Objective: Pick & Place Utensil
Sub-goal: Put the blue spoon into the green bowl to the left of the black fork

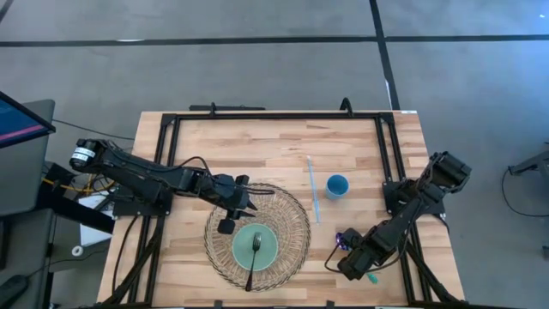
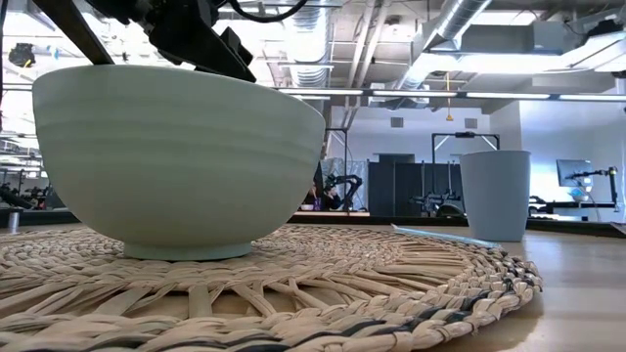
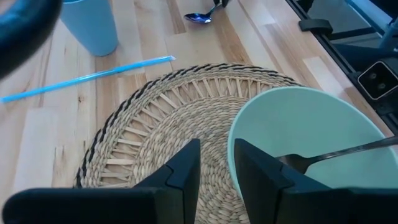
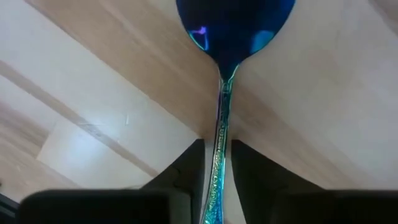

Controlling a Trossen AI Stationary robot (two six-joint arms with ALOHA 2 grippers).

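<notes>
The right gripper (image 4: 216, 177) sits low over the wooden counter (image 1: 274, 142) near its front right edge, its fingers (image 4: 186, 165) slightly open on either side of the handle of an iridescent blue spoon (image 4: 227, 37). The spoon's bowl lies ahead of the fingertips, resting on or just above the wood; which one cannot be told.

The left gripper (image 3: 216, 167) hangs above a woven placemat (image 1: 296, 219), its fingers (image 3: 186, 171) a little apart and holding nothing. Just beside them stands a pale green bowl (image 1: 255, 247) with a fork (image 1: 254, 257) lying in it. Farther beyond the fingers lie a blue straw (image 1: 313, 189) and a blue cup (image 1: 337, 185).
</notes>
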